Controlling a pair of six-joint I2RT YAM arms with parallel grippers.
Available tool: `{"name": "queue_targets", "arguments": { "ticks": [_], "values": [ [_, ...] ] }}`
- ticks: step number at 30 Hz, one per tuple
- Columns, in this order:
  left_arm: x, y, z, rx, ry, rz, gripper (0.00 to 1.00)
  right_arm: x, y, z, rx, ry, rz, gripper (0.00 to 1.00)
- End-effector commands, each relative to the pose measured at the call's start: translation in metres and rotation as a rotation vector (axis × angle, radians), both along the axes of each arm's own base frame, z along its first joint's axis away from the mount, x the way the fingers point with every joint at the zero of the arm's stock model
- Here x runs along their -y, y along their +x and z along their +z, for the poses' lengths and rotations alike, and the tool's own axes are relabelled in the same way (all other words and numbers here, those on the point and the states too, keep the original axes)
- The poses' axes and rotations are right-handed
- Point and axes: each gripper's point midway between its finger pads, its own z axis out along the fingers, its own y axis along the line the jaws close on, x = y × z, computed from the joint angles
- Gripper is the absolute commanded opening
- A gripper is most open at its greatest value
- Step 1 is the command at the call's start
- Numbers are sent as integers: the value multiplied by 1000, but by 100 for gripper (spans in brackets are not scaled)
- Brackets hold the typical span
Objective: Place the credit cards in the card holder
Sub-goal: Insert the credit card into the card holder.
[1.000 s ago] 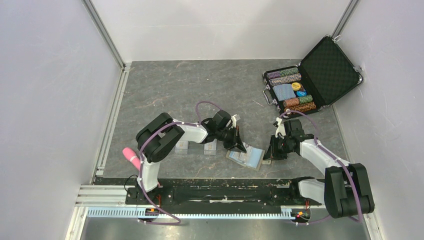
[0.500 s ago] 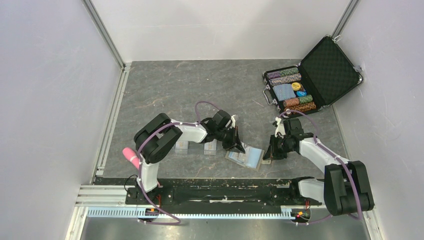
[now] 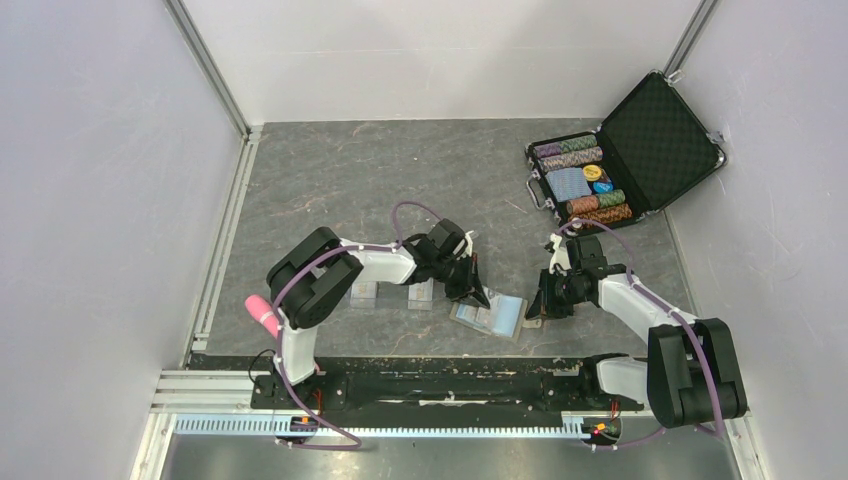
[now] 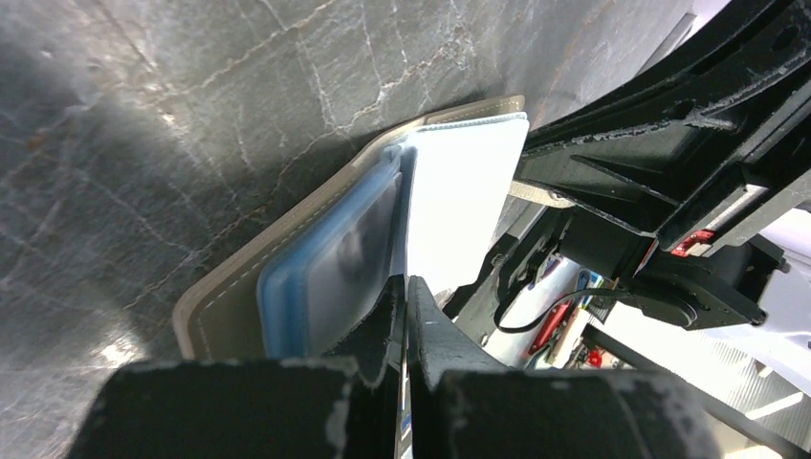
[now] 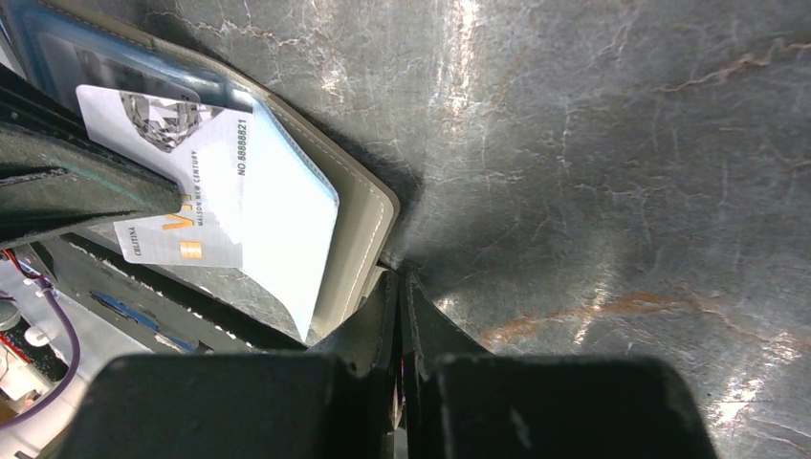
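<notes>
Pinching one card point(image 5: 206, 182) by its end, my left gripper point(image 4: 406, 287) is closed down thin, and the card reaches out from the fingertips across the open wallet point(image 4: 220, 296). The wallet lies flat on the table point(image 3: 400, 180) between the arms, its long side running left to right. In the right wrist view the card sits slantwise over the pale blue pocket point(image 4: 335, 258), which I judge is not yet square with the slot. My right gripper point(image 5: 400, 282) is shut too, tips against the wallet's right edge. I cannot tell if it nips the cover. The push should run from the left arm rightward, toward that stop.
</notes>
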Motion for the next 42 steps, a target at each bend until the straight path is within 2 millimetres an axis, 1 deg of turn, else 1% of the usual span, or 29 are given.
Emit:
{"name": "queue_targets", "arguments": {
  "ticks": [1, 4, 12, 16, 18, 21, 24, 29, 33, 37, 42],
  "values": [
    [10, -15, -1, -23, -46, -65, 2, -2, 14, 6, 54, 2, 18, 0],
    [10, -16, -5, -37, -52, -64, 2, -2, 14, 6, 52, 2, 19, 0],
    [10, -17, -8, -47, -47, -61, 2, -2, 13, 5, 52, 5, 21, 0],
    [3, -14, -18, -35, 22, -46, 3, -2, 13, 5, 53, 6, 22, 0],
    [2, -9, -19, -13, 47, -36, 6, -2, 12, 4, 51, 5, 22, 0],
    [-3, -9, -22, -10, 84, -33, 8, -2, 12, 4, 51, 8, 21, 0],
    [-7, -8, -23, 6, 119, -32, 21, -3, 12, 4, 51, 8, 23, 0],
    [-13, -4, -14, 76, 196, -64, 39, -3, 13, 5, 55, 9, 22, 0],
    [-13, -2, -9, 122, 268, -106, 43, -4, 14, 6, 56, 11, 25, 0],
    [-15, -4, -11, 143, 344, -147, 46, -4, 14, 5, 55, 11, 25, 0],
    [-16, -6, -10, 164, 384, -179, 50, -3, 13, 4, 54, 11, 25, 0]
  ]
}}
